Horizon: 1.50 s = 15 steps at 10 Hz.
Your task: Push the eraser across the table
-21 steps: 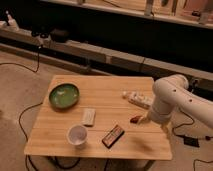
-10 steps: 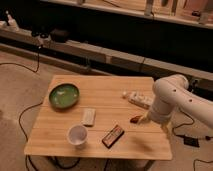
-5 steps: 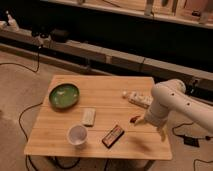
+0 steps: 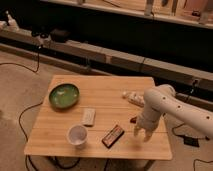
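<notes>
The eraser point(image 4: 113, 135), a flat dark block with a reddish-brown rim, lies at an angle near the front edge of the light wooden table point(image 4: 107, 90). My gripper point(image 4: 142, 134) hangs from the white arm point(image 4: 165, 102) and points down at the tabletop. It is a short way to the right of the eraser and not touching it. Its fingers stand apart and hold nothing.
A white cup point(image 4: 77, 135) stands left of the eraser. A pale grey flat rectangle point(image 4: 89, 116) lies behind the cup. A green bowl point(image 4: 64, 95) is at the far left. A small reddish-brown oblong point(image 4: 132, 120) and a white object point(image 4: 132, 97) lie beside the arm. Cables run on the floor.
The arm has swung toward the table's front, and the gripper has come down and left, closer to the eraser. The eraser has not moved.
</notes>
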Each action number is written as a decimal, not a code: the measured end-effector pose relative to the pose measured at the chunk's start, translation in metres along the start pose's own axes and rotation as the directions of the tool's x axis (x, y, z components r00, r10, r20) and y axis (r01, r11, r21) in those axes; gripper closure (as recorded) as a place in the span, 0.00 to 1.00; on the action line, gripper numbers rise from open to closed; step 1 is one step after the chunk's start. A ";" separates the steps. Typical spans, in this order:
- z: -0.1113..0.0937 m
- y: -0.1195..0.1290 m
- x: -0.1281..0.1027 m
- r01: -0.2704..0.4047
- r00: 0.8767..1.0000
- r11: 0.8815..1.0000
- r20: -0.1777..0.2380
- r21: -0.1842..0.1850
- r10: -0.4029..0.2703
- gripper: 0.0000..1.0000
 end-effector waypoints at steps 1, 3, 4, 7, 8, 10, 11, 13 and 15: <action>0.007 -0.009 -0.006 -0.005 1.000 1.000 0.017 0.013 0.005 0.84; 0.023 -0.036 -0.023 -0.004 0.996 0.997 0.089 0.083 -0.003 1.00; 0.027 -0.043 -0.029 0.007 0.994 0.994 0.112 0.105 -0.019 1.00; 0.028 -0.046 -0.031 0.014 0.992 0.993 0.120 0.114 -0.028 1.00; 0.029 -0.046 -0.031 0.014 0.992 0.993 0.120 0.113 -0.028 1.00; 0.039 -0.040 -0.039 0.003 0.988 0.996 0.151 0.090 -0.017 1.00; 0.049 -0.037 -0.047 -0.018 0.983 0.997 0.185 0.076 0.004 1.00; 0.059 -0.035 -0.052 -0.064 0.977 0.995 0.208 0.073 0.048 1.00; 0.066 -0.033 -0.047 -0.106 0.977 0.991 0.195 0.078 0.089 1.00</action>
